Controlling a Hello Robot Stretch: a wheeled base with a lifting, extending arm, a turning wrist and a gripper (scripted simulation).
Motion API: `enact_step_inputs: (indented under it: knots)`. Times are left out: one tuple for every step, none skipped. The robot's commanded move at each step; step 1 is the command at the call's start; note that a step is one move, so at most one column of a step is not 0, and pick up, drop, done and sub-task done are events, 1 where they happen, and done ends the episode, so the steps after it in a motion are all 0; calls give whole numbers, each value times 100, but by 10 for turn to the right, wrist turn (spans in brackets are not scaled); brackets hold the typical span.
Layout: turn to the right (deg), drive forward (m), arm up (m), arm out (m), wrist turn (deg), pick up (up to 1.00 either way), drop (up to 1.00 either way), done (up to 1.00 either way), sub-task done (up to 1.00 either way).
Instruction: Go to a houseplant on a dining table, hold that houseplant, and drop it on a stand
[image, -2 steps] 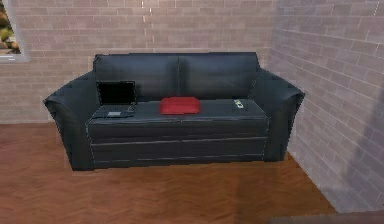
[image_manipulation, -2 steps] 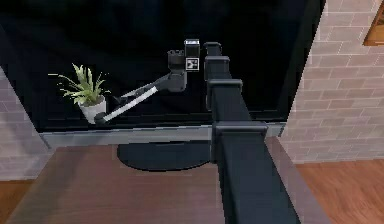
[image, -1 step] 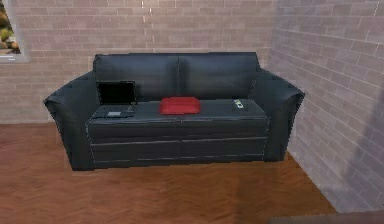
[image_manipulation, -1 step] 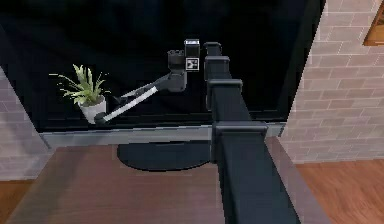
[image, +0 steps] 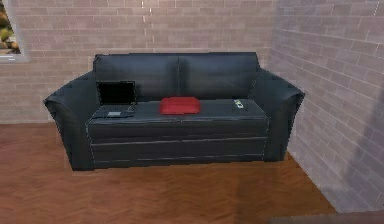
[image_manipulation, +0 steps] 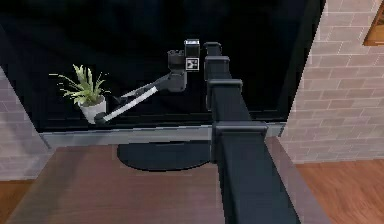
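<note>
In the arm side view we see the dark arm (image_manipulation: 240, 140) reaching out over a brown surface (image_manipulation: 100, 185). On that surface a big dark television (image_manipulation: 120, 40) stands on an oval foot (image_manipulation: 165, 156) near the far edge. At the arm's end we make out two small white squares (image_manipulation: 192, 55), and left of them the pincer (image_manipulation: 108, 112) slants down toward the view's left. The pincer holds the houseplant (image_manipulation: 85, 88), a tuft of thin green leaves in a white pot. It hangs at the fingertips in front of the screen, above the surface's far edge and toward its left end, touching nothing below. We cannot tell how wide the fingers stand. A brick wall (image_manipulation: 340, 90) rises beyond the right end.

In the forward view we face a dark sofa (image: 180, 115) against a brick wall, on a wooden floor (image: 150, 195). On its seat lie a laptop (image: 116, 96) at the left, a red cushion (image: 181, 105) in the middle and a small whitish object (image: 239, 103) at the right.
</note>
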Motion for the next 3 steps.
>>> enact_step_inputs:
  knots:
    - [0, 0, 0, 0, 0, 0, 100, 0, 0]
    - [0, 0, 0, -10, 0, 0, 0, 0, 0]
    - [0, 0, 0, 0, 0, 0, 0, 100, 0]
